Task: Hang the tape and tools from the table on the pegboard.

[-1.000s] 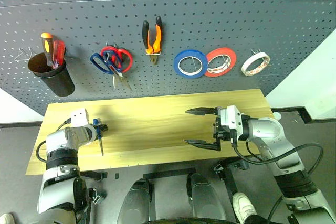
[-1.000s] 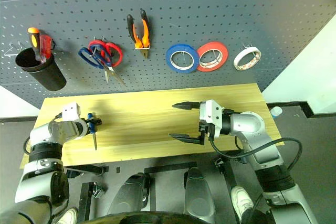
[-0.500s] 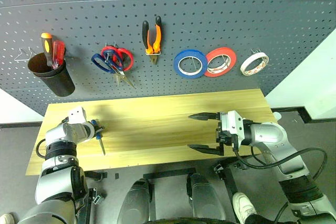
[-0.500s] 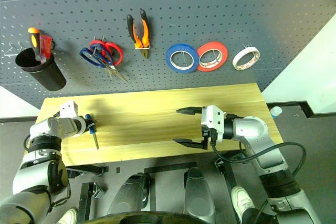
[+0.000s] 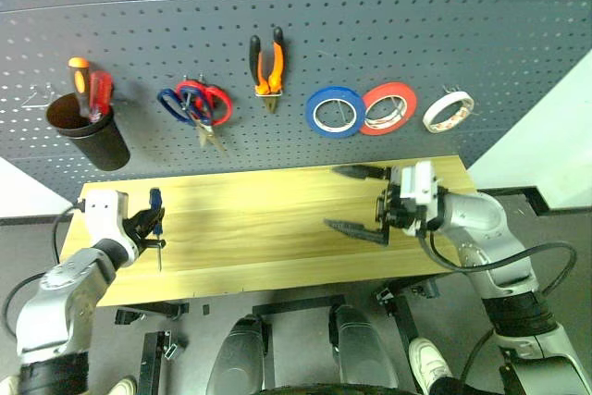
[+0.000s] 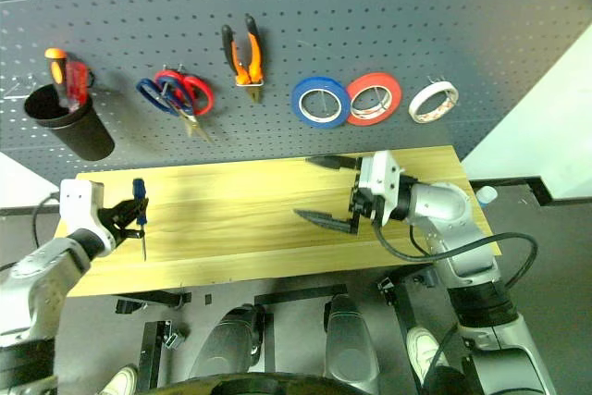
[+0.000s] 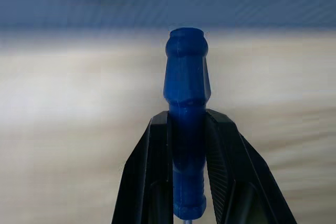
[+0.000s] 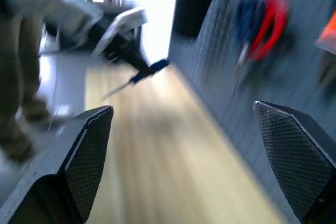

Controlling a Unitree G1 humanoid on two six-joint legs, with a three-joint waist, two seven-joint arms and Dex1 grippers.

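My left gripper (image 5: 148, 226) is shut on the small blue-handled screwdriver (image 5: 155, 206) and holds it above the left end of the wooden table (image 5: 268, 228), shaft pointing down. In the left wrist view the blue handle (image 7: 186, 87) stands upright between the fingers (image 7: 152, 171). My right gripper (image 5: 351, 199) hangs open and empty over the table's right part, pointing left. On the pegboard (image 5: 370, 34) hang the orange-and-black pliers (image 5: 267, 64), the dark-blue scissors (image 5: 178, 104) and the whitish tape (image 5: 450, 110).
A black cup (image 5: 88, 131) with an orange and a red screwdriver hangs at the board's far left. Red-handled scissors (image 5: 216, 99) hang beside the blue ones. A blue roll (image 5: 334, 111) and a red roll (image 5: 388, 108) hang left of the whitish tape.
My left gripper has shut on the screwdriver and lifted it off the table. My right gripper has risen, still open.
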